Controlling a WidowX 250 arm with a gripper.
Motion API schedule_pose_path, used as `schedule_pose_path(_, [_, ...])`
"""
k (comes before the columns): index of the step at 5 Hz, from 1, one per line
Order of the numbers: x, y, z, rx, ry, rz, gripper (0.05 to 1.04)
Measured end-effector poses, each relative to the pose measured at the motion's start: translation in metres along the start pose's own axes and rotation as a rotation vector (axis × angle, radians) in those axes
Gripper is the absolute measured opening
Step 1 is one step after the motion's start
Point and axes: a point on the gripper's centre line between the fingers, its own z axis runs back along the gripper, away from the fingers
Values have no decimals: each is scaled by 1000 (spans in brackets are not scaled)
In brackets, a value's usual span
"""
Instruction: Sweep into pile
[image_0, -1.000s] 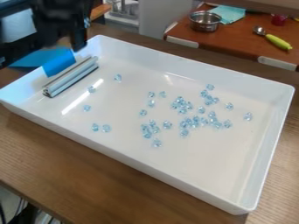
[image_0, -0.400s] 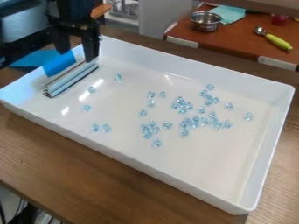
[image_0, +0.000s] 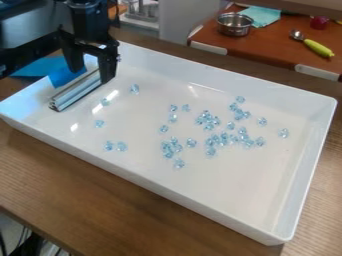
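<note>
White plastic made up the big rectangular tray (image_0: 220, 192) below me, its low walls rising all round, set on a brown wood-grained surface (image_0: 100, 200). I had my black two-finger gripper (image_0: 93, 75) over the tray's far left corner, pointing downward. My jaws stood well apart, closed on nothing that I could make out, with the far end of a long silvery metal bar (image_0: 83, 89) between and below them; whether either side touched it, I cannot tell. That bar lay at a slant inside the tray, near the short left wall, where a bright blue patch (image_0: 60, 78) showed just beside it. Clear pale-blue faceted pieces (image_0: 207, 119) were strewn over the tray floor, most of them in loose clumps around the middle and toward the right. Five lay apart on the left: two close together nearer the long front wall, and three more strung out toward the far wall. One sat alone well to the right. Behind the tray, a reddish-brown tabletop (image_0: 267, 50) bore a round metal pot (image_0: 234, 24), a teal cloth (image_0: 262, 16) and a spoon with a yellow-green handle (image_0: 318, 48).
</note>
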Motion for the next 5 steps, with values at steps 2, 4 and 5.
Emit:
schedule_pose_path(2, [-2,1,-7,35,-2,-17,999])
schedule_pose_path(4, [-5,0,-18,83,32,-27,984])
schedule_pose_path(5, [-5,0,-25,119,57,-38,877])
